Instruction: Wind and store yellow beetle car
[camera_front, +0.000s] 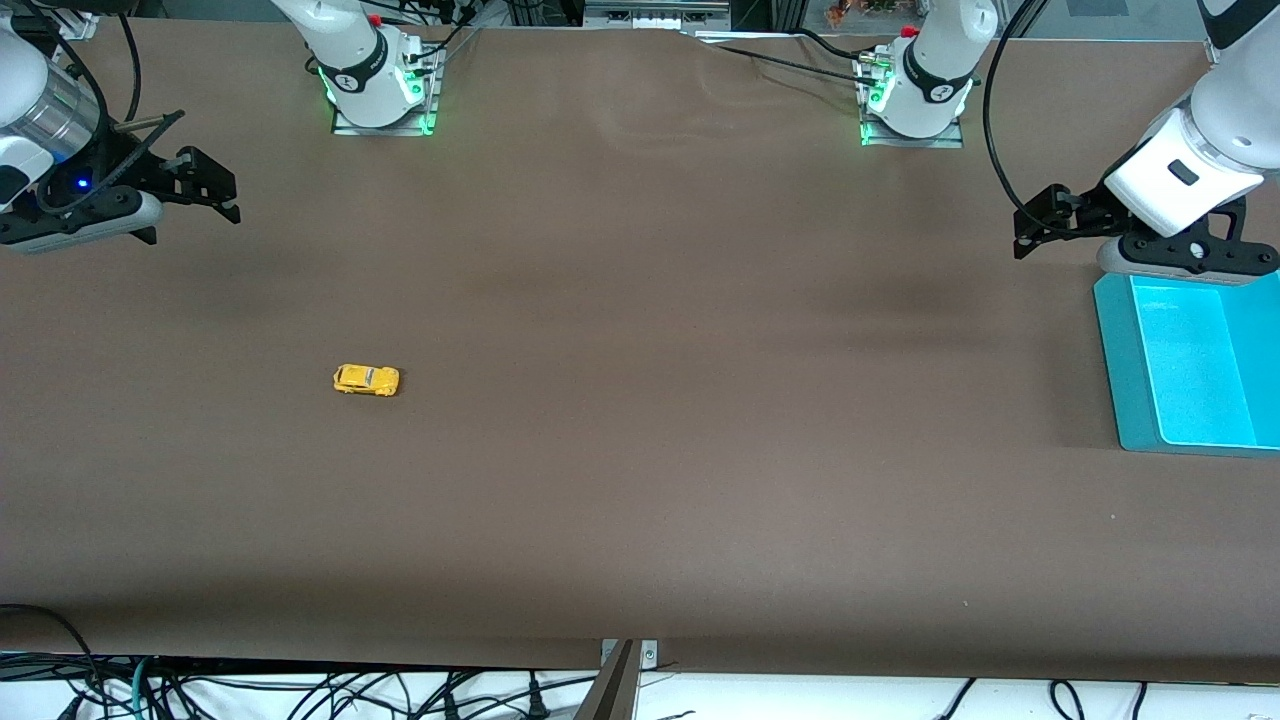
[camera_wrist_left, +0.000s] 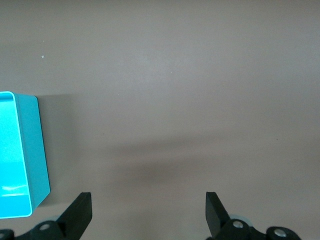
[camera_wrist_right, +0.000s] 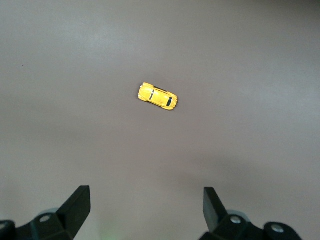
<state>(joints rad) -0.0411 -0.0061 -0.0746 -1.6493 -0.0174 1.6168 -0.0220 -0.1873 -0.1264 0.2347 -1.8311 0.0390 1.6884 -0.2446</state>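
car (camera_front: 366, 380) lying lengthwise along counter (camera_front: 640, 450) | right gripper (camera_front: 205, 185) nearer, car at its 5 o'clock | left gripper (camera_front: 1040, 222) waiting by tray (camera_front: 1125, 380) | both fingers gaping apart, holding nothing

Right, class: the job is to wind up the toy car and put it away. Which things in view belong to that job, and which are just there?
Belongs to the job:
- yellow car
- right pincer, open
- left pincer, open
- teal tray, probably the storage place

Just there:
- brown table
- cables

A shallow turquoise plastic tray (camera_front: 1125, 380) sits on the brown matte table (camera_front: 640, 480) at the left arm's end, its pale inside bare and brightly lit.
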